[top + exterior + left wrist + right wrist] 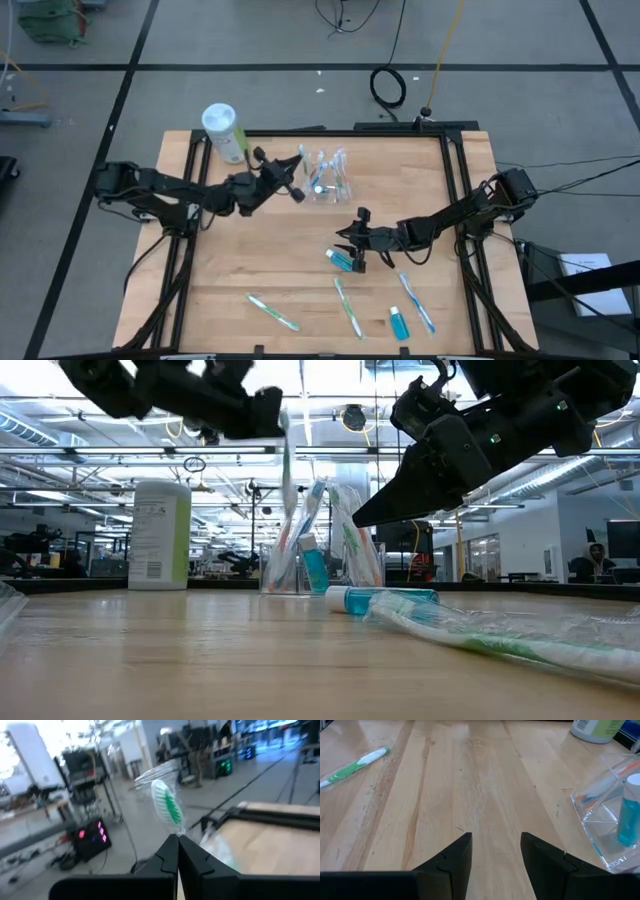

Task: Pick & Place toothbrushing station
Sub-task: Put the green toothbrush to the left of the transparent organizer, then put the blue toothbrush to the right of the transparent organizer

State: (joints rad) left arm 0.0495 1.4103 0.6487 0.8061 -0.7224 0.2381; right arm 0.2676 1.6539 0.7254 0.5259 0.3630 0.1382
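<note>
The wooden table (250, 260) takes up the middle of the high view, with plenty of bare wood on its left half and centre. The left gripper (291, 180) sits just left of the toothbrushing station (328, 176) near the top edge, fingers pressed together on a wrapped toothbrush (166, 805). The right gripper (350, 243) hovers mid-table with fingers spread, right over a blue tube (342, 259). The pale-green cylinder (224, 133) stands at the upper-left corner; loose toothbrushes (347, 307) crowd the bottom edge.

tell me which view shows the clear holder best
The low view: the clear holder stands side-on with its contents upright. The high view shows it small, the right wrist view cuts it off, and the left wrist view misses it.
</note>
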